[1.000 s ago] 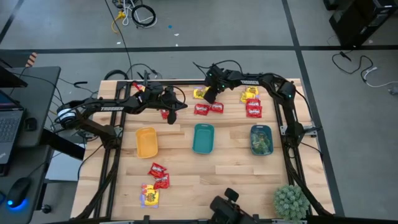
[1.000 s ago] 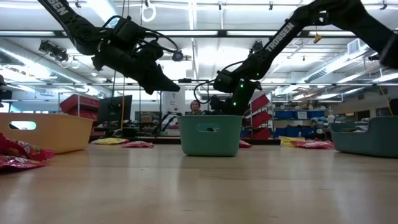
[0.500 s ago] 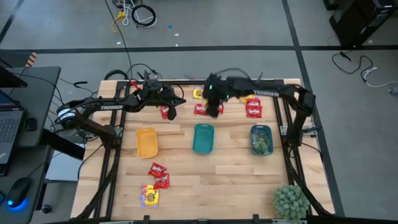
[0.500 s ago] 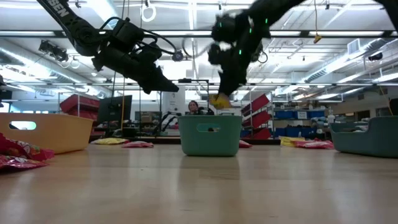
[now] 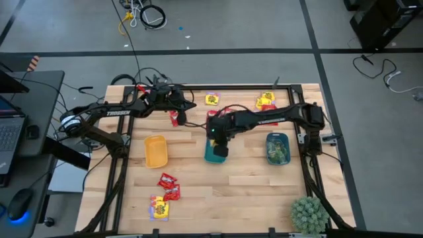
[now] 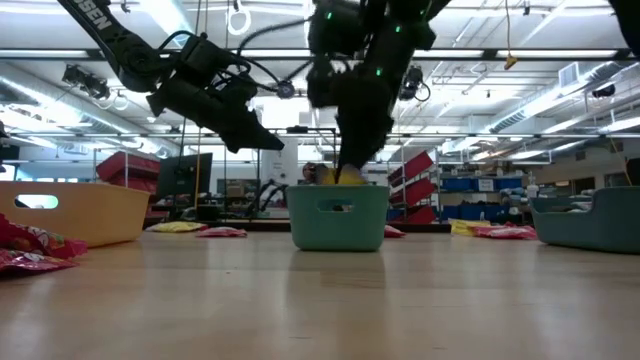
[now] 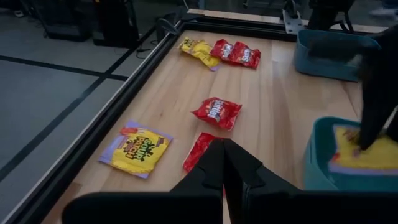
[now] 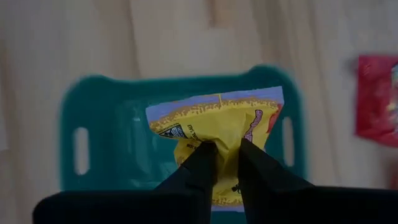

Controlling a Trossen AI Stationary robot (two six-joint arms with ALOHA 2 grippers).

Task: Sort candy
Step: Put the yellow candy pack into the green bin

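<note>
My right gripper [image 5: 219, 141] is shut on a yellow candy packet [image 8: 217, 127] with a purple edge, over the teal tray [image 5: 214, 156] in the middle of the table. In the low view the packet [image 6: 340, 177] hangs at the tray's rim [image 6: 338, 190]. My left gripper [image 7: 224, 163] is shut and empty, above a red packet [image 7: 198, 149] that lies flat near the far left. Other red and yellow packets [image 7: 216, 112] [image 7: 134, 148] lie flat on the table around it. My right gripper pinches the yellow packet between its two fingers [image 8: 200, 163], on the packet's crumpled upper part [image 8: 224, 142]. The fingers come from above, pointing steeply down. The packet hangs below them with its lower part down in the teal tray's opening; whether it touches the bottom I cannot tell.
A yellow-orange tray [image 5: 156, 151] stands left of the teal one, and a blue-grey tray [image 5: 277, 148] holding green packets stands right of it. More packets lie at the far edge [image 5: 211, 99] [image 5: 266, 100] and near left [image 5: 167, 185] [image 5: 158, 209]. A spiky plant [image 5: 309, 213] sits near right.
My right gripper has risen from the table at the far edge and swung toward the near edge with the yellow packet, tipping to point more steeply down. It now stands over the teal tray, and the packet has come down to the tray's rim.
</note>
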